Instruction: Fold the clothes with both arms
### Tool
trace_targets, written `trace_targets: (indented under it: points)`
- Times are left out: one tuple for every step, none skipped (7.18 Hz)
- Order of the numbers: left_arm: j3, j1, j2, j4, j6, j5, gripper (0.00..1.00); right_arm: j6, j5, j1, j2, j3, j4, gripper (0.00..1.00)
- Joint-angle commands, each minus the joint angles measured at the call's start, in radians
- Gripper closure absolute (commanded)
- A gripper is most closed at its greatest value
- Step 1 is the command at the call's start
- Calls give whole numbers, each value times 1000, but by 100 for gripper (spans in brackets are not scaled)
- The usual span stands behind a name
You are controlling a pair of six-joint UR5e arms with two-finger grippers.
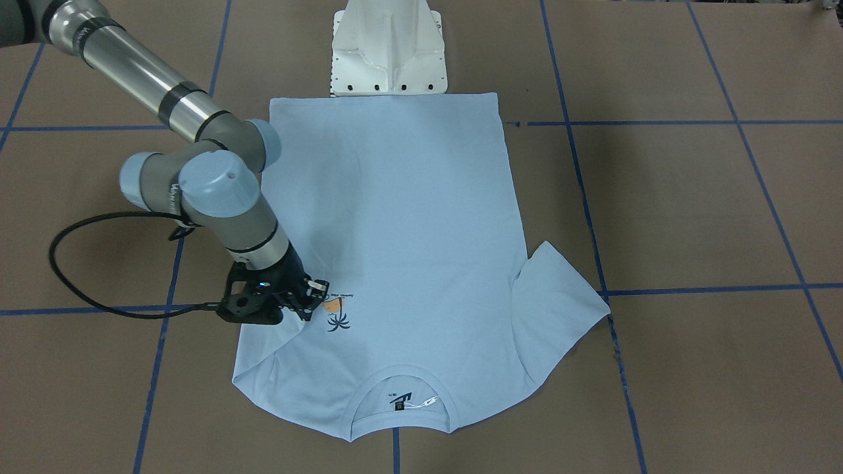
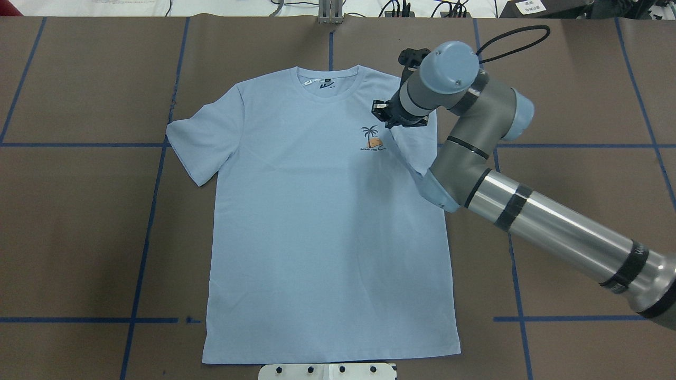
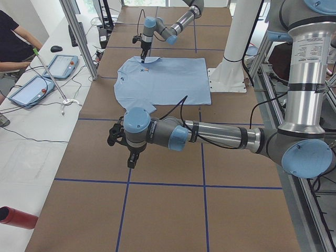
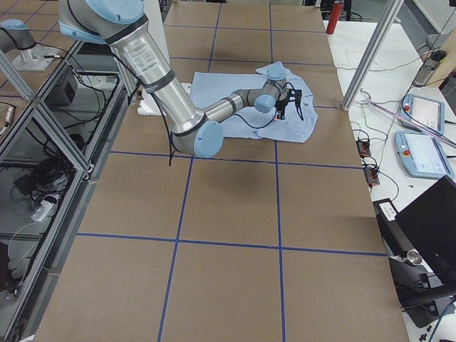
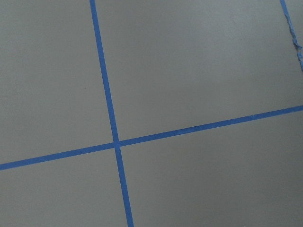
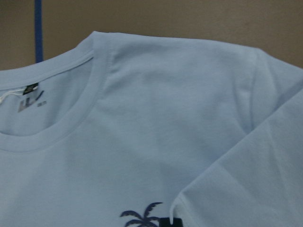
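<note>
You have a soft blue T-shirt point(image 1: 408, 217) lying flat on the desk point(image 1: 691, 210), one sleeve turned in.
Front view: expect it to be light, limp and prone to sliding, so take it by hems or sleeve edges. Overhead: your right pincer point(image 2: 385, 113) sits over the folded sleeve point(image 2: 414, 145) beside the palm-tree print point(image 2: 371, 138); you cannot tell whether it grips. Left side view: the left pincer point(image 3: 131, 160) hangs well apart over bare desk, its state unreadable. No container shows.
</note>
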Motion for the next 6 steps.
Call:
trace_targets:
  points:
    - [-3,4,-6,-18,-1,-1,0,0,-65,-43,98,-79,4,0]
    - [-2,13,-17,-67,-51,-11,0,3,-64,-40,93,-34,2,0]
    - [7,102,-58,-148,-178,-13,0,4,-47,-31,60,58,-7,0]
    - [14,210,-122,-196,-345,-5,0,7,-9,-11,-53,191,-6,0]
    - [26,280,-206,-195,-492,1,0,4,83,49,-185,326,-4,0]
    - [79,372,-292,-198,-620,40,0,-3,217,140,-283,402,2,0]
